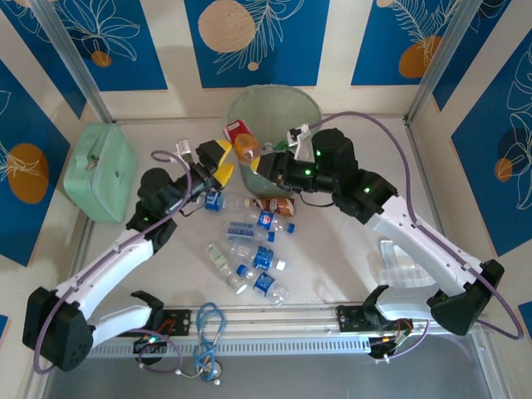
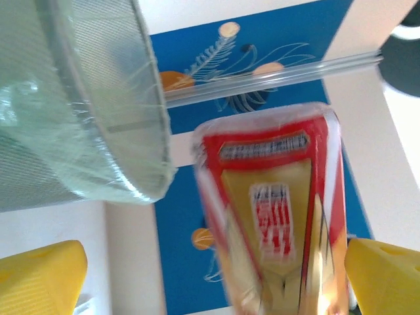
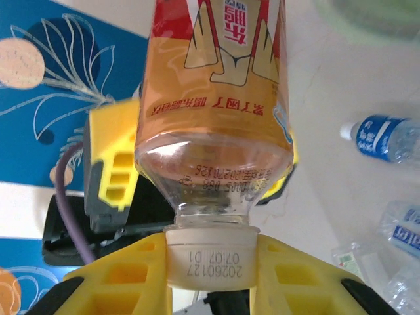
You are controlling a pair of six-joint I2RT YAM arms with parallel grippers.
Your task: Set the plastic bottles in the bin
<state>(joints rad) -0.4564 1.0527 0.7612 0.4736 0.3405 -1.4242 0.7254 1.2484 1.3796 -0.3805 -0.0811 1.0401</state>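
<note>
White cap (image 3: 210, 256) of the orange-labelled bottle (image 3: 216, 111) is clamped in the right gripper (image 3: 211, 269). Long axis runs straight out from the jaws, base leading toward the bin (image 1: 291, 104), presumably to clear its near rim. Left gripper (image 2: 213, 282) is spread wide. A blurred red-and-yellow bottle (image 2: 275, 210) is seen between its fingers, touching neither, beside the rim.

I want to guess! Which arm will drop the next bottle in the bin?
Probably right: the right gripper is shut on the orange bottle beside the bin; the left gripper is open.
</note>
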